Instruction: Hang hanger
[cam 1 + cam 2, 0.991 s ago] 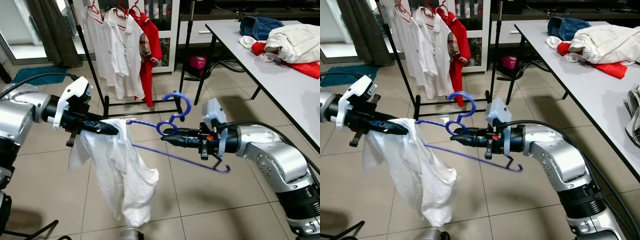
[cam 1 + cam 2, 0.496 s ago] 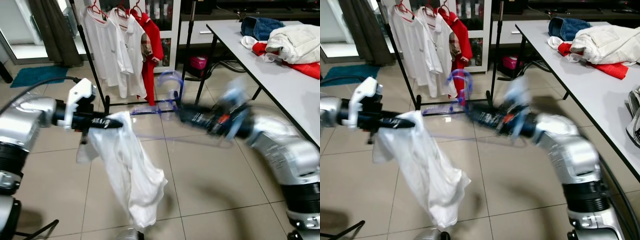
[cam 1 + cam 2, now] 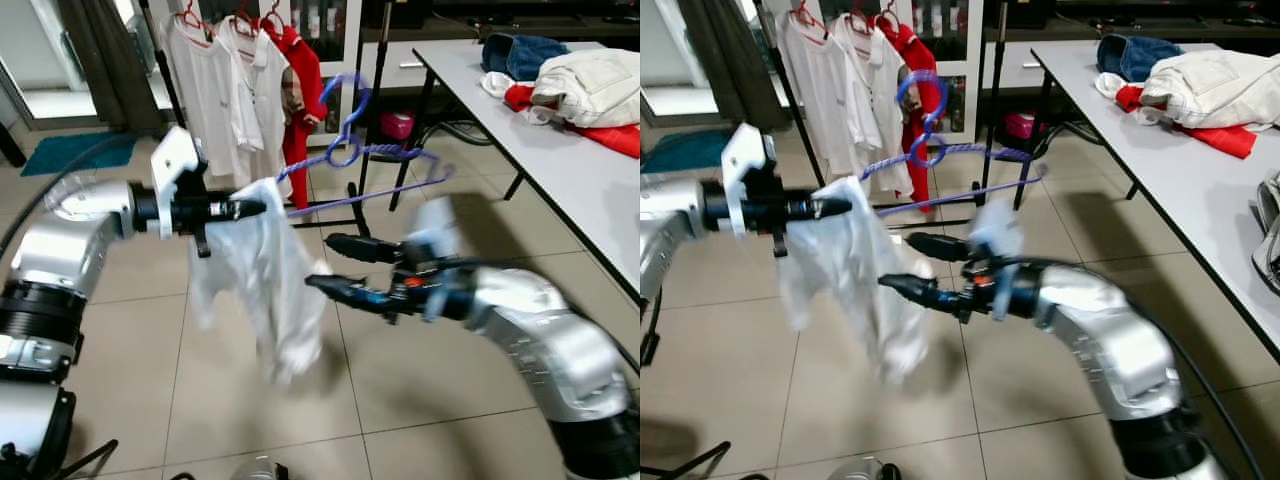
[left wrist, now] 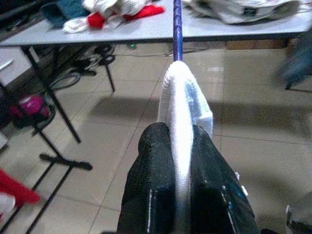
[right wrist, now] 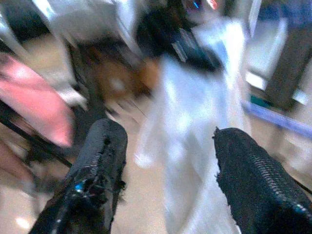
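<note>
Right gripper [image 3: 335, 265] has let go of the purple hanger [image 3: 360, 160], fingers spread; left gripper [image 3: 250, 208] alone pinches the white shirt [image 3: 265, 280], so the hanger could tip toward 3 o'clock.

My right gripper [image 3: 335, 265] has let go of the purple hanger [image 3: 372, 160] and is now below it, fingers spread. The hanger's free end has swung up, and my left gripper [image 3: 255, 208] has lifted the white shirt [image 3: 265, 270] higher.
</note>
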Controlling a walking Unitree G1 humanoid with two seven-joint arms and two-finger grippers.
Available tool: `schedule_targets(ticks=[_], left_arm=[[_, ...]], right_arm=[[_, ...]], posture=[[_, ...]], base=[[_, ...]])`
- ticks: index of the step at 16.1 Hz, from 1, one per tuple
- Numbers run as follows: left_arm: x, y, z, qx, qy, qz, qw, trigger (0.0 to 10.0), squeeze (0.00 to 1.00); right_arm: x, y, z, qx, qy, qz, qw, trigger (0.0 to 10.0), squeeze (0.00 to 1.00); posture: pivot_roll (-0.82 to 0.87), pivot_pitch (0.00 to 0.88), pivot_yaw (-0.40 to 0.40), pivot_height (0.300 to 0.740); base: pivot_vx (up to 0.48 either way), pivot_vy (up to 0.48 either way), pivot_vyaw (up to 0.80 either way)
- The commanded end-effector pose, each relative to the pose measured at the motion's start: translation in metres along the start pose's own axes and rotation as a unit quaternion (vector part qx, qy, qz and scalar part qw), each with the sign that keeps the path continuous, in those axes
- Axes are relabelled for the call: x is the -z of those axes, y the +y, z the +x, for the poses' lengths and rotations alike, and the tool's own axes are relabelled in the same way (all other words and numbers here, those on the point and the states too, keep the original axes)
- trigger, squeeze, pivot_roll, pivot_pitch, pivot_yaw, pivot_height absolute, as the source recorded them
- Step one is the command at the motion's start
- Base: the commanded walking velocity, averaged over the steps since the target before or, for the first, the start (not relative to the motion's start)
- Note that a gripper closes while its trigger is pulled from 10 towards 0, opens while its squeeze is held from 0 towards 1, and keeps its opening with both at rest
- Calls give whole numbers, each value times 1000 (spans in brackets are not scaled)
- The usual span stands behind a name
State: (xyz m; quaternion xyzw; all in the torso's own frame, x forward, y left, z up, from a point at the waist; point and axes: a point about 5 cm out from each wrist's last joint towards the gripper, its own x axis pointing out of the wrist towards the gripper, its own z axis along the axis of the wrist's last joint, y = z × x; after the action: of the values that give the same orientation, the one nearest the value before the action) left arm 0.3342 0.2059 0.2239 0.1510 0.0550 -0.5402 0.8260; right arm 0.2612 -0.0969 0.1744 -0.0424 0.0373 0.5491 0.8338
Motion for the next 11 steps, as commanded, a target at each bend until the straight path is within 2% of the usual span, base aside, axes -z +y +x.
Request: schedule_targets(ticks=[1, 3, 4, 5, 7, 8, 11], left_arm=[[-18, -3, -3, 28, -17, 9, 999, 0, 0], [-25, -5, -4, 46, -16, 17, 999, 0, 0], [-27, -5, -5, 48, -15, 19, 999, 0, 0], [-28, -5, -6, 49, -13, 20, 999, 0, 0], [-29, -4, -7, 47, -11, 22, 999, 0, 0], [-29, -4, -8, 45, -9, 22, 999, 0, 0], [-33, -2, -11, 37, -21, 25, 999, 0, 0]], right_arm=[[9, -6, 10, 32, 21, -43, 998, 10000, 1000], [6, -11, 19, 61, -5, -45, 997, 10000, 1000], [5, -12, 21, 67, -7, -55, 996, 10000, 804], [6, -14, 25, 80, -1, -76, 994, 10000, 0], [9, -19, 31, 111, 11, -112, 987, 10000, 0], [10, -19, 33, 110, 8, -111, 988, 10000, 0], [22, -7, 42, 58, 13, -97, 993, 10000, 0]], posture=[[-32, 0, 72, 740], [-22, 0, 67, 740], [-21, 0, 66, 740], [-18, 0, 67, 740], [-16, 0, 68, 740], [-14, 0, 69, 740], [-12, 0, 70, 740]], base=[[0, 0, 0], [0, 0, 0], [0, 0, 0], [0, 0, 0], [0, 0, 0], [0, 0, 0], [0, 0, 0]])
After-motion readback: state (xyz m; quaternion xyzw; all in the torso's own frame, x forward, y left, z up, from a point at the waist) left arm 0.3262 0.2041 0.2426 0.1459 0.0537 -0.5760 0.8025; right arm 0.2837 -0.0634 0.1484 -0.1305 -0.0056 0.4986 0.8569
